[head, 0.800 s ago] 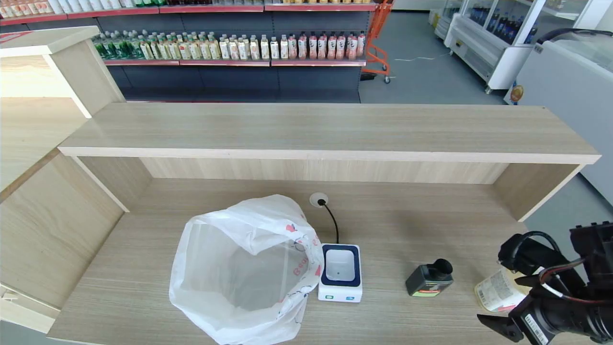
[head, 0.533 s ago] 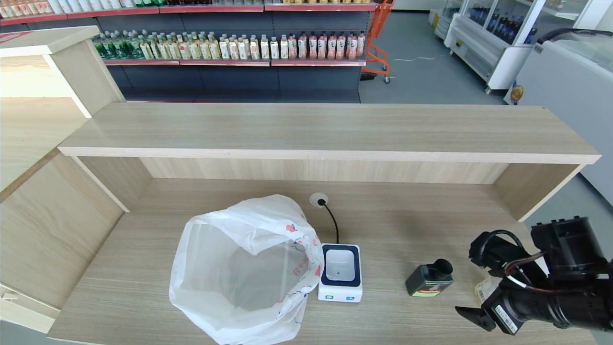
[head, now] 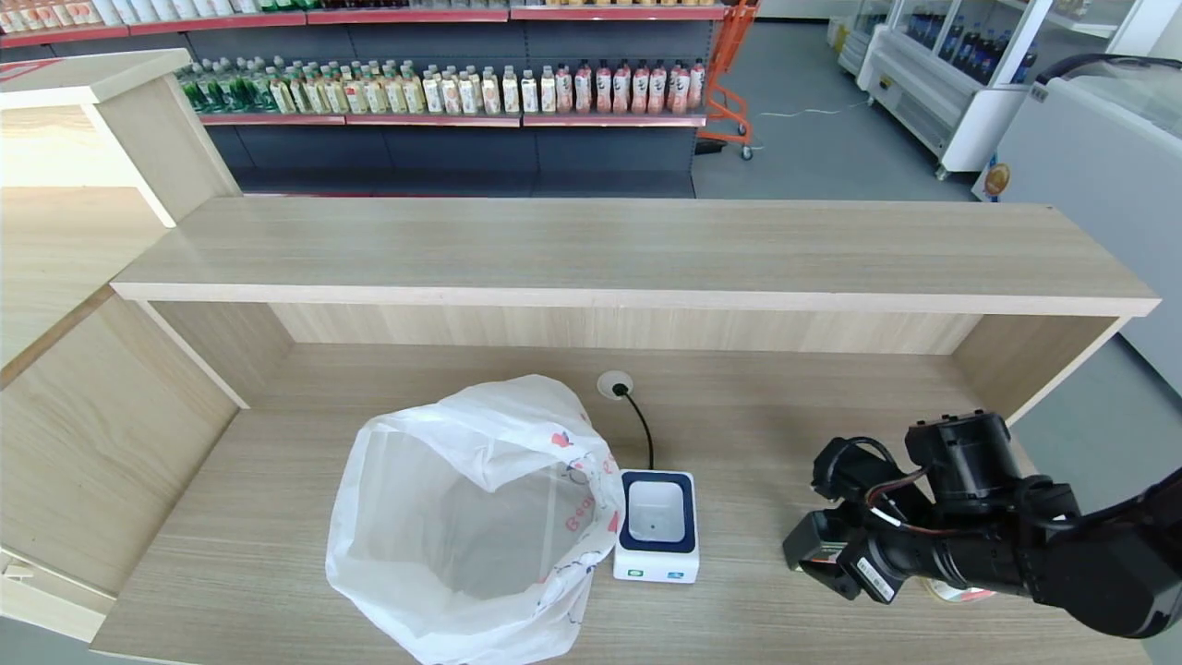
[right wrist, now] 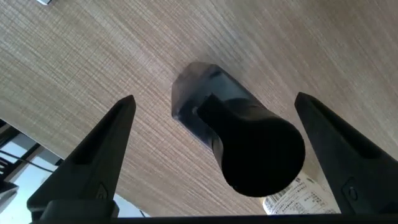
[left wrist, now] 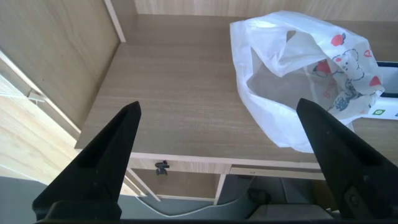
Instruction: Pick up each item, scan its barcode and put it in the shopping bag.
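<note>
Shelves of bottled drinks are lining the aisle beyond the wooden desk (head: 739, 434), where a white shopping bag (head: 471, 517) is standing open, touching a small white scanner (head: 656, 526) on its right. Farther right, a dark bottle (right wrist: 236, 137) with a black cap is sitting on the desk, and the right end effector (right wrist: 214, 106) is hanging at it, fingers spread wide to either side. A white-labelled bottle (right wrist: 298, 196) is lying just beside it. The left end effector (left wrist: 219, 106) is hovering wide open near the bag.
</note>
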You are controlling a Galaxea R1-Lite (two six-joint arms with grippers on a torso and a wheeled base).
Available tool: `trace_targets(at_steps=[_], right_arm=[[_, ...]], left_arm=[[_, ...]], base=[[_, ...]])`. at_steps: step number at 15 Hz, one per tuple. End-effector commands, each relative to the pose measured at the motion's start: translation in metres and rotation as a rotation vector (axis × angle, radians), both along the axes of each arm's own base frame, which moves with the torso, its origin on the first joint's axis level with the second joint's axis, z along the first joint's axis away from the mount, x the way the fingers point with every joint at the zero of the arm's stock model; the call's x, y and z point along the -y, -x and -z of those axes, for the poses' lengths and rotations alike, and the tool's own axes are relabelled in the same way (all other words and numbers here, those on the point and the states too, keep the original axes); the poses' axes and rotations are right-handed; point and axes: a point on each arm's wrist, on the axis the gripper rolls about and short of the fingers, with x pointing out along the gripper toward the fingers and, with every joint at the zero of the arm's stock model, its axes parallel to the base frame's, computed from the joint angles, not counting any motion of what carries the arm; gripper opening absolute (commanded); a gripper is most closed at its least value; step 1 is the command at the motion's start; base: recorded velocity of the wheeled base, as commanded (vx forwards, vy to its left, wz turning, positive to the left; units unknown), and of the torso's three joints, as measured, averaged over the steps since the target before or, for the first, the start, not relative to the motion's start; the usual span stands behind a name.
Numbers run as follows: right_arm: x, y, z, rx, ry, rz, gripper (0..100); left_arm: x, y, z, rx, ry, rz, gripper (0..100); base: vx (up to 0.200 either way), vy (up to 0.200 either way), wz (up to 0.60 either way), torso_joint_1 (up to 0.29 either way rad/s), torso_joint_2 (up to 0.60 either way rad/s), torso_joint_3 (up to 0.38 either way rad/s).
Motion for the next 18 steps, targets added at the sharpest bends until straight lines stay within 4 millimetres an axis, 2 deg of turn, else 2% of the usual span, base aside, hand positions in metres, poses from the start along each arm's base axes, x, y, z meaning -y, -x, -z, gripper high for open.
trace_targets(at_steps=[1, 4, 5, 10, 13, 15, 18], right_arm=[[-0.009, -0.006, 0.011, -0.031, 0.009, -0.025, 100], [-0.013, -0.012, 0.012, -0.034, -0.022, -0.062, 100], [-0.014, -0.013, 0.012, -0.032, -0.025, -0.066, 0], [-0.013, -0.012, 0.013, -0.036, -0.023, -0.064, 0], [-0.009, -0.005, 0.009, -0.035, -0.025, -0.057, 0], [0.001, 0.005, 0.006, -0.04, -0.03, -0.029, 0], [0.012, 0.005, 0.009, -0.045, -0.028, 0.01, 0]], left_arm=[[0.0, 0.0, 0.0, 0.0, 0.0, -0.001, 100], [0.0, 0.0, 0.0, 0.0, 0.0, 0.001, 100], [0.0, 0.0, 0.0, 0.0, 0.0, -0.001, 100], [0.0, 0.0, 0.0, 0.0, 0.0, -0.001, 100], [0.0, 0.0, 0.0, 0.0, 0.0, -0.001, 100], [0.0, 0.0, 0.0, 0.0, 0.0, -0.001, 100], [0.0, 0.0, 0.0, 0.0, 0.001, 0.001, 100]], base=[[0.0, 0.0, 0.0, 0.0, 0.0, 0.0], [0.0, 0.0, 0.0, 0.0, 0.0, 0.0], [0.0, 0.0, 0.0, 0.0, 0.0, 0.0], [0.0, 0.0, 0.0, 0.0, 0.0, 0.0], [0.0, 0.0, 0.0, 0.0, 0.0, 0.0], [0.0, 0.0, 0.0, 0.0, 0.0, 0.0], [0.0, 0.0, 0.0, 0.0, 0.0, 0.0]])
